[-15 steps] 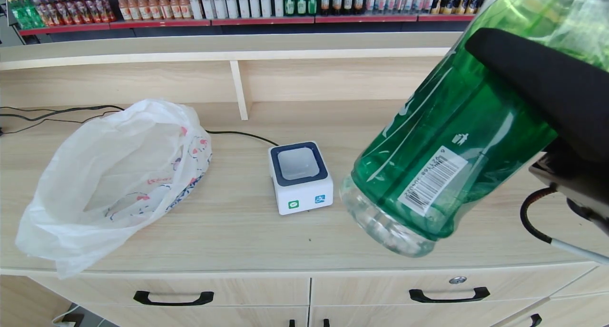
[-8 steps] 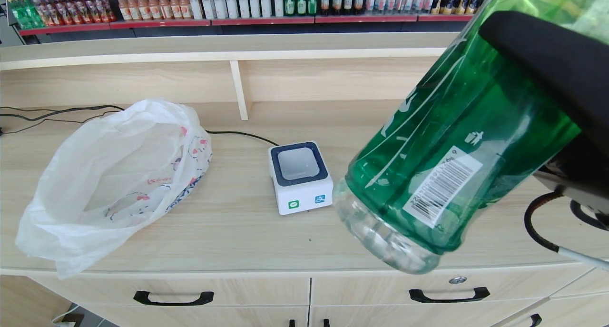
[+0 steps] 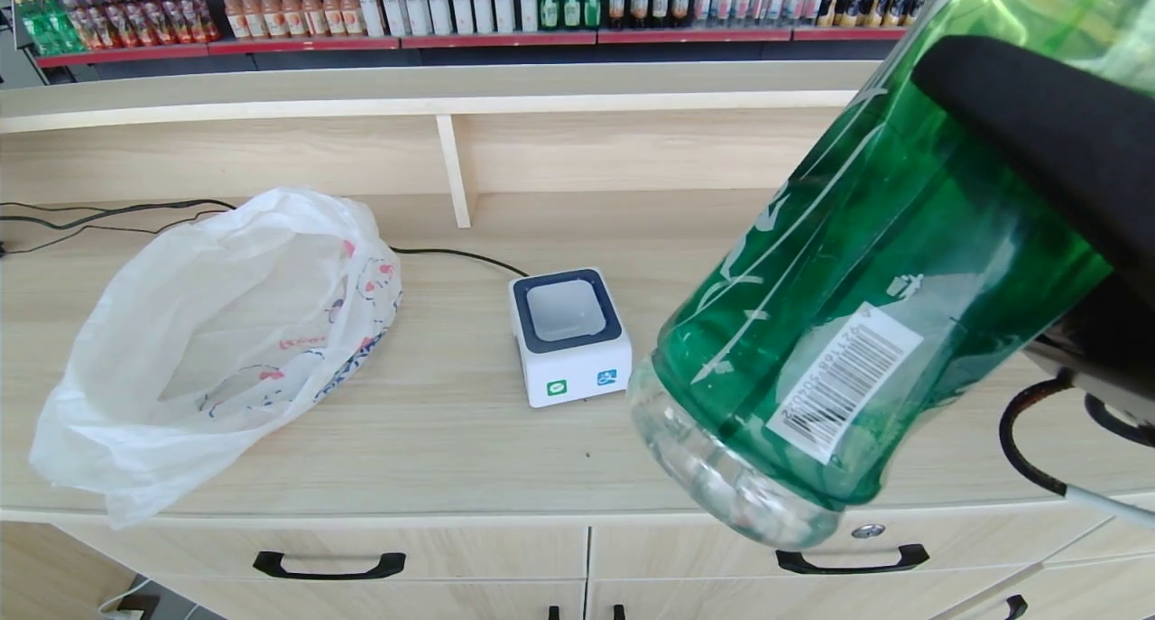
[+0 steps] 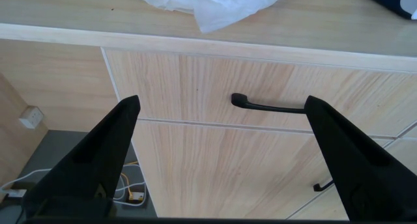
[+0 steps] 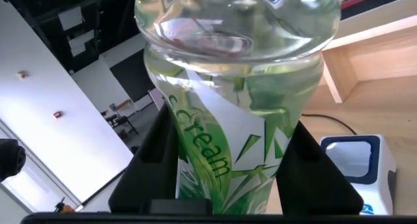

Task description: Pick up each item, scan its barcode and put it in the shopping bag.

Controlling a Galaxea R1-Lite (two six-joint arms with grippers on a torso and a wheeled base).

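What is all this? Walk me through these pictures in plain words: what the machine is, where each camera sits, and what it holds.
This is a two-armed robot at a shop counter. The large picture comes from a camera on its head, looking down. On the counter lie an open white plastic shopping bag and, to its right, a small white barcode scanner. The right hand grips a green bottle, held tilted above the counter with its barcode label facing the head camera. The right wrist picture looks along that bottle from the hand. The left wrist picture comes from the other arm: the left hand is open and empty, low in front of the drawers.
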